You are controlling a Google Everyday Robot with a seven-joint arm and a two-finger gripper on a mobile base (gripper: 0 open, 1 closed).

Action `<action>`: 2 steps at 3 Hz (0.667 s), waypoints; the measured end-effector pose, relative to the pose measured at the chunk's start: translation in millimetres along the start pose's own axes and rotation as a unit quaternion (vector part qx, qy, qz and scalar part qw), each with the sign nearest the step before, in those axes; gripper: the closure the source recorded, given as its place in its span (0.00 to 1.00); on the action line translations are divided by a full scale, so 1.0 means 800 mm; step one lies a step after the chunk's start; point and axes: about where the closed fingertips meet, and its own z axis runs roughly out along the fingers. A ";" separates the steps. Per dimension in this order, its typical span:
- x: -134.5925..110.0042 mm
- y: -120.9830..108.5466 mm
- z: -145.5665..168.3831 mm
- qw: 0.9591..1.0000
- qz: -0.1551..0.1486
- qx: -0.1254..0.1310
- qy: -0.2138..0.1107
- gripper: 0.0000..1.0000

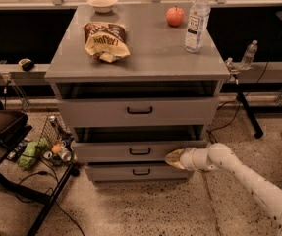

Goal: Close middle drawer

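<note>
The grey cabinet (140, 58) has three drawers. The middle drawer (106, 151) has a wide low grey front and a small black centre handle (139, 151). It stands slightly out, with a dark gap above its front. My gripper (171, 158) comes in from the right on a white arm (239, 173). Its tan tip rests against the lower right part of the middle drawer's front, right of the handle. The top drawer (101, 113) also stands a little out. The bottom drawer (140, 172) sits below the gripper.
On the cabinet top are a white bowl (102, 3), a chip bag (105, 41), an apple (175, 16) and a water bottle (197, 21). A wire basket with cans (57, 144) and a black stand (13, 176) are at the left. Another bottle (248, 55) and cables are at the right.
</note>
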 end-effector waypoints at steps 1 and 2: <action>0.000 0.000 0.000 1.000 0.000 0.000 0.000 0.34; 0.000 0.000 0.000 1.000 0.000 0.000 0.000 0.11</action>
